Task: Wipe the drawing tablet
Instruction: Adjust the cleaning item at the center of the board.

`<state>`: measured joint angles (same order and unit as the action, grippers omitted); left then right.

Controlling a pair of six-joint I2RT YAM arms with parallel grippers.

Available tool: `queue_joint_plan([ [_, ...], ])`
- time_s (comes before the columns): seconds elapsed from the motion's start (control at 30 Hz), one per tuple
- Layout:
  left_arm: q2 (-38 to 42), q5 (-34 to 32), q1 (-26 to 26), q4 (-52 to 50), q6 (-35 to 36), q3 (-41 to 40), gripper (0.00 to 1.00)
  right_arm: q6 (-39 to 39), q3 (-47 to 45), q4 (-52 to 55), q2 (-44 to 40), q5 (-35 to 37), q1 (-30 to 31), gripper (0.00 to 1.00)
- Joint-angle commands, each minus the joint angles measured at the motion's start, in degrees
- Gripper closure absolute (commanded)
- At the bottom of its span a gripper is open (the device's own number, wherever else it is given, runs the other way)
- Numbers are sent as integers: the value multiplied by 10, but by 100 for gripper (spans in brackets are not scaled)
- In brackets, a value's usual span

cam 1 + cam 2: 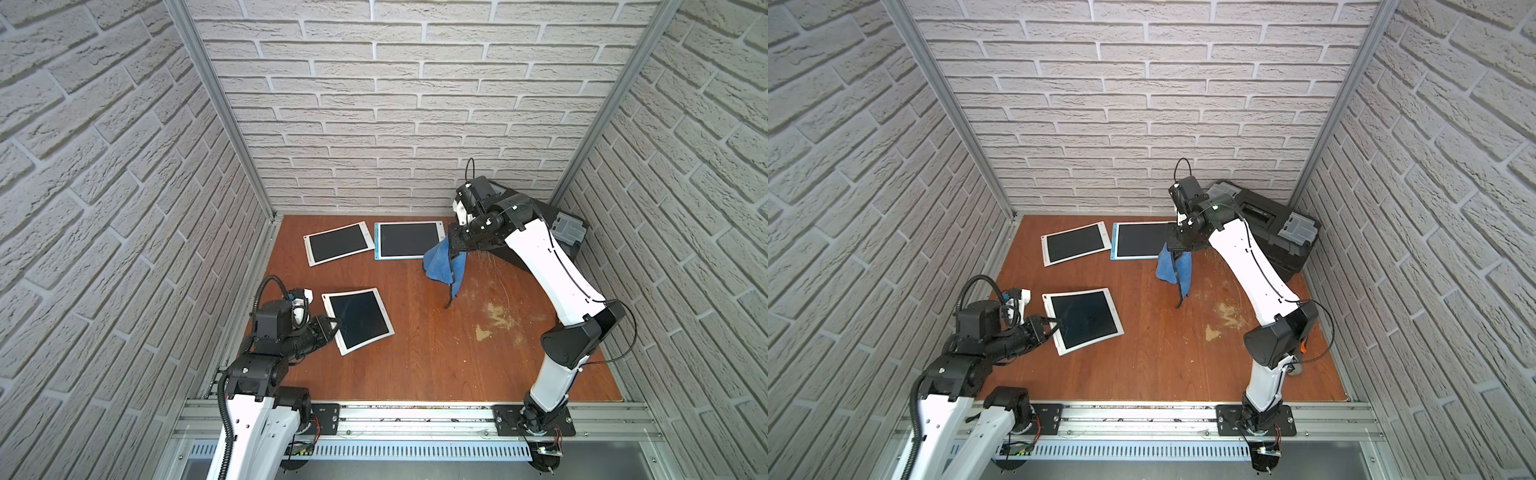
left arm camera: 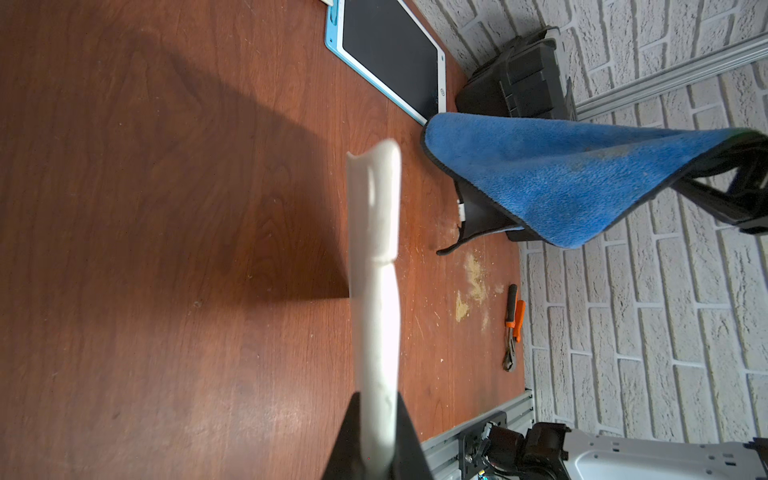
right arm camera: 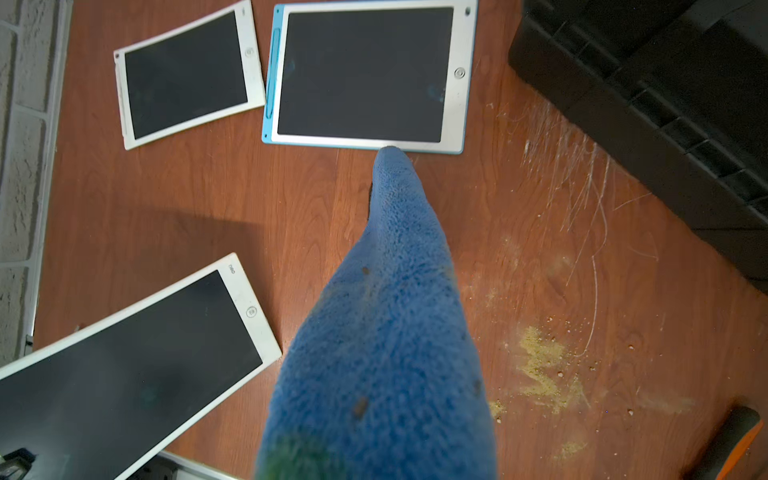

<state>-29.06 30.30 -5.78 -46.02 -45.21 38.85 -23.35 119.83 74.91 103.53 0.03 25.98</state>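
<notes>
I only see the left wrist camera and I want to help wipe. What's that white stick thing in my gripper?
Observer: That's the edge of the near white tablet; the left gripper is shut on it.
Operator: Is the blue one the only other tablet?
Observer: No, a small white tablet lies beside the blue-framed tablet.
Operator: Who's holding the cloth?
Observer: The right gripper, shut on the blue cloth, which hangs apart from your tablet.
</notes>
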Motion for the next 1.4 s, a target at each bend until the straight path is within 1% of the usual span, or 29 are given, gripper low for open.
queue_joint_plan([
  [0.0,10,4,3,5,0,15,100,23,-77,-40,-29,-81,24,98],
  [0.07,12,5,2,4,-1,17,100,31,-142,-77,-50,-150,39,98],
  [0.13,14,5,2,1,0,19,100,37,-203,-104,-75,-203,59,98],
  [0.23,15,4,2,1,0,19,100,33,-261,-119,-110,-228,85,98],
  [0.3,15,5,2,6,-2,16,100,20,-297,-132,-127,-236,87,98],
  [0.37,11,6,2,13,-3,15,100,13,-305,-133,-125,-233,80,98],
  [0.5,4,6,2,20,-5,17,100,4,-280,-138,-69,-229,33,98],
  [0.6,-3,3,3,22,-5,21,100,-14,-256,-180,-1,-249,-14,98],
  [0.67,-9,1,2,23,-3,21,100,-22,-227,-200,54,-249,-40,98],
  [0.73,-13,-1,2,23,0,20,100,-25,-187,-206,117,-231,-62,98],
  [0.8,-19,0,2,25,3,21,100,-25,-155,-200,160,-213,-77,97],
  [0.83,-21,0,2,24,5,22,100,-24,-139,-191,175,-206,-80,92],
  [0.87,-23,0,2,22,8,23,100,-21,-129,-181,182,-192,-79,78],
  [0.9,-23,0,3,20,9,25,100,-18,-131,-179,180,-181,-77,59],
  [0.93,-23,-1,2,19,10,27,100,-15,-139,-180,170,-161,-74,43],
  [0.97,-21,-2,2,17,12,28,100,-10,-147,-177,155,-135,-69,32],
  [1.0,-21,-2,2,16,12,28,100,-3,-154,-173,142,-113,-64,26],
  [1.07,-21,0,2,18,12,28,100,16,-170,-162,108,-67,-48,19],
  [1.13,-23,2,2,22,9,28,100,30,-183,-149,72,-28,-25,18],
  [1.2,-22,4,3,26,7,28,100,39,-190,-132,58,3,3,17],
  [1.3,-20,5,3,26,6,30,100,31,-199,-119,63,14,36,17],
  [1.37,-17,3,2,23,6,31,100,17,-206,-127,76,10,43,17],
])
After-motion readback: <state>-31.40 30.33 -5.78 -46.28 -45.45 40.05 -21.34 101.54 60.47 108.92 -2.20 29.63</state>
